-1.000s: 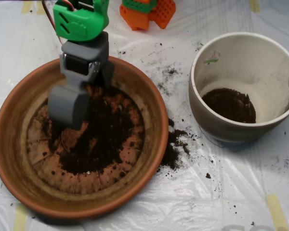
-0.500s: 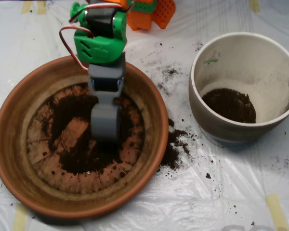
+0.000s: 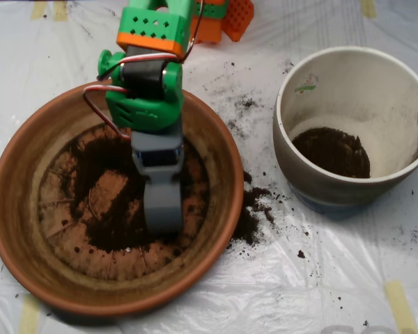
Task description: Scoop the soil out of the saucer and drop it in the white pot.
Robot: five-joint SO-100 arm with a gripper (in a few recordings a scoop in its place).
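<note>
- The saucer (image 3: 14,209) lies at left, soil (image 3: 115,209) in it.
- The scoop (image 3: 162,206) sits over the saucer's right part.
- The white pot (image 3: 313,174) stands at right, well apart.
- Spilled soil (image 3: 254,209) lies between them.

Terracotta-orange saucer (image 3: 14,229) with radial ridges, dark brown-black soil (image 3: 118,209), off-white pot (image 3: 355,83), grey tool (image 3: 163,205)

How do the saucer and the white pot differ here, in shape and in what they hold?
The saucer is wide, shallow and terracotta-orange; the white pot is narrower, deeper and off-white. Soil in the saucer lies spread thin, with bare ridged base showing through; in the pot it sits as a small dark patch at the bottom. The gripper is over the saucer, not the pot. Both are round and hold dark soil.
</note>
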